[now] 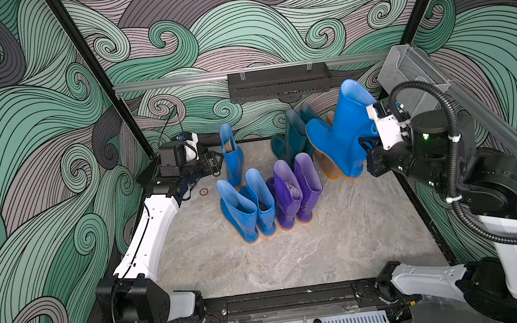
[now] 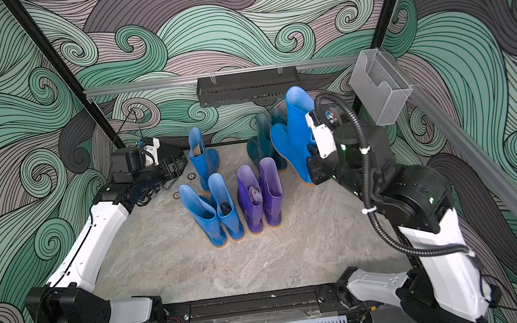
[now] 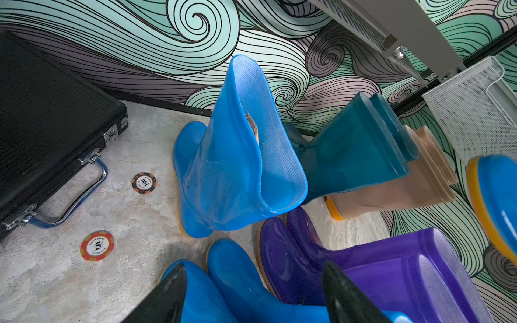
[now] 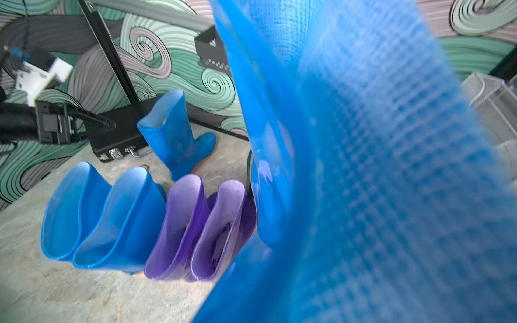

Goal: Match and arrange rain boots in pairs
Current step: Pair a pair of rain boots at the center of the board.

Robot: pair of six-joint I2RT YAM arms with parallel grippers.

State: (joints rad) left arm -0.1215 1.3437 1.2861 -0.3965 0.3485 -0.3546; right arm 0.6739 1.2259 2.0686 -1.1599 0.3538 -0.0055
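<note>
My right gripper [image 1: 370, 142] is shut on the shaft of a bright blue rain boot [image 1: 343, 130], which hangs tilted at the back right and fills the right wrist view [image 4: 363, 173], hiding the jaws there. A single blue boot [image 1: 232, 159] stands at the back left. My left gripper [image 1: 214, 164] is open just left of it, holding nothing; its open jaws [image 3: 253, 268] frame the toes of the front boots. A blue pair [image 1: 251, 205] and a purple pair [image 1: 295, 191] stand side by side in the middle. Teal boots [image 1: 294, 134] and beige boots [image 3: 405, 181] stand behind.
A flat black case [image 3: 47, 125] with a metal handle lies at the back left, under my left arm. Two poker chips [image 3: 144, 182] [image 3: 97, 245] lie on the marble table beside it. A black shelf [image 1: 279, 81] and a clear bin [image 1: 412, 77] hang on the walls.
</note>
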